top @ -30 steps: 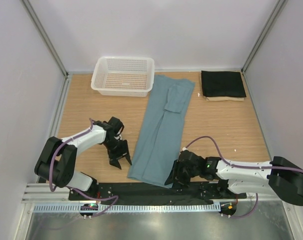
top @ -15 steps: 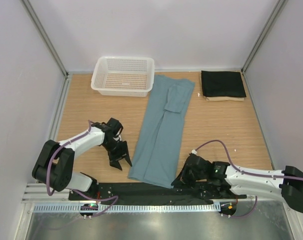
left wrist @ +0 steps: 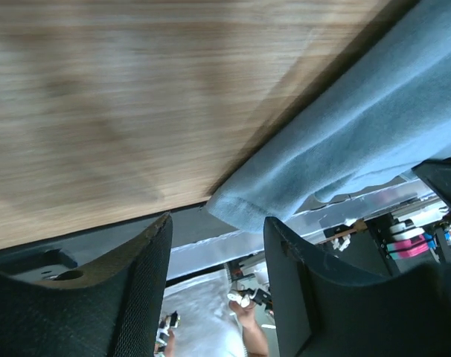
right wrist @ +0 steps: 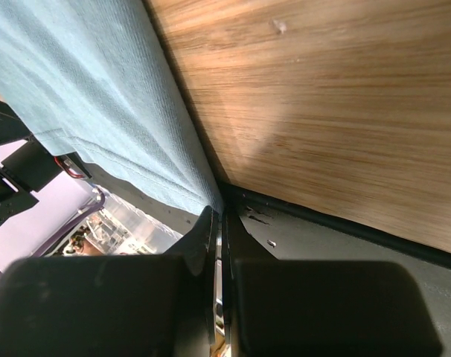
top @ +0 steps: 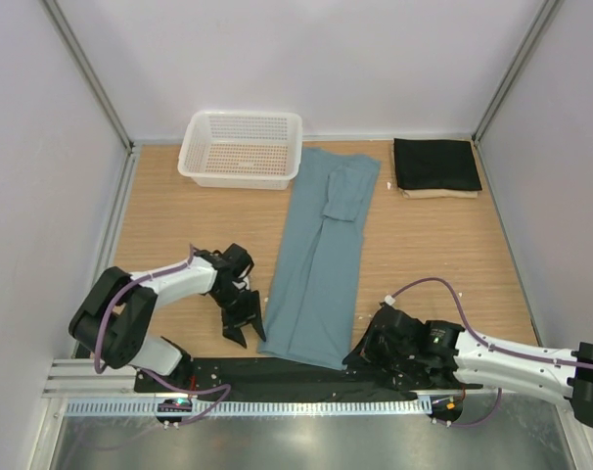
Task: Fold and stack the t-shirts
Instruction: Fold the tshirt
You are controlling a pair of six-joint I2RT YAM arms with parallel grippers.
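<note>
- The teal-blue t-shirt (top: 321, 255) lies on the table (top: 433, 255) as a long narrow strip; its far end is just beside the white mesh basket (top: 236, 178) and its hem hangs a little over the near edge
- The black t-shirt (top: 435, 163) is already folded and sits on the cream-beige t-shirt (top: 438, 194) in the far right corner, well apart from the strip
- The step in hand, as I judge it, is to take both hem corners and fold the strip toward its far end
- The right gripper (top: 358, 354) is at the near right corner; in the wrist view its jaws are pressed together and the hem runs right into their tip, so it seems to pinch the cloth
- The left gripper (left wrist: 216, 260) has its jaws wide apart; the near left corner lies just ahead of the gap and is not yet between the fingers (left wrist: 147, 282)
- To do this well, the left gripper should slide further over the corner and catch all layers before closing
- Both corners should then rise together at the same height, with the hem kept lightly tight
- A risk is that the left arm brushes the basket when it carries the hem to the far end
</note>
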